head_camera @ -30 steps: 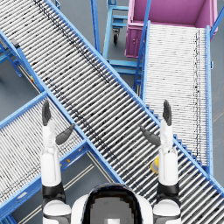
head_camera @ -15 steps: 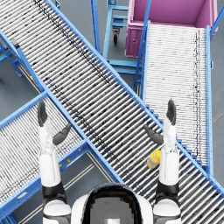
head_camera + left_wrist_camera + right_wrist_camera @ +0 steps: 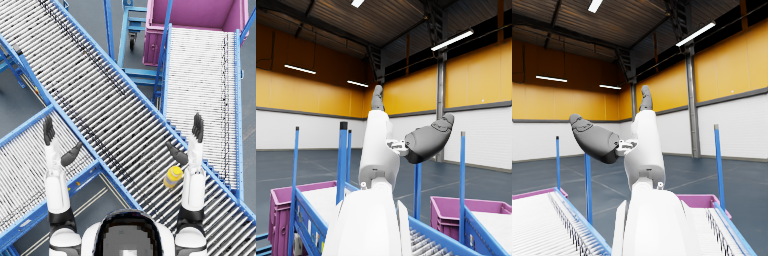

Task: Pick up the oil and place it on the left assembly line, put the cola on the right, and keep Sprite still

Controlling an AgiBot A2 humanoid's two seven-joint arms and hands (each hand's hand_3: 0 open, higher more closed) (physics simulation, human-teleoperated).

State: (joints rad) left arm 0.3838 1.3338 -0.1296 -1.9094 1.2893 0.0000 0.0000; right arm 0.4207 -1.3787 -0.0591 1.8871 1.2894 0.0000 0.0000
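Observation:
A small yellow oil bottle (image 3: 173,176) lies on the central diagonal roller conveyor (image 3: 110,110), just beside my right forearm and below my right hand (image 3: 192,140). That hand is raised above the belt, fingers apart, holding nothing. Over the left belt's edge my left hand (image 3: 55,145) is raised the same way, fingers apart and holding nothing. The wrist views show each hand, left (image 3: 406,135) and right (image 3: 617,137), lifted against the warehouse wall with fingers stretched and thumb out. No cola or Sprite shows in any view.
The left conveyor (image 3: 20,165) runs at the lower left and the right conveyor (image 3: 200,80) at the upper right, ending at a pink bin (image 3: 200,15). Blue frame rails (image 3: 107,30) border every belt, with grey floor in the gaps.
The oil bottle has slid a little up the central belt, out from beside my right forearm. Both raised hands have drifted slightly outward.

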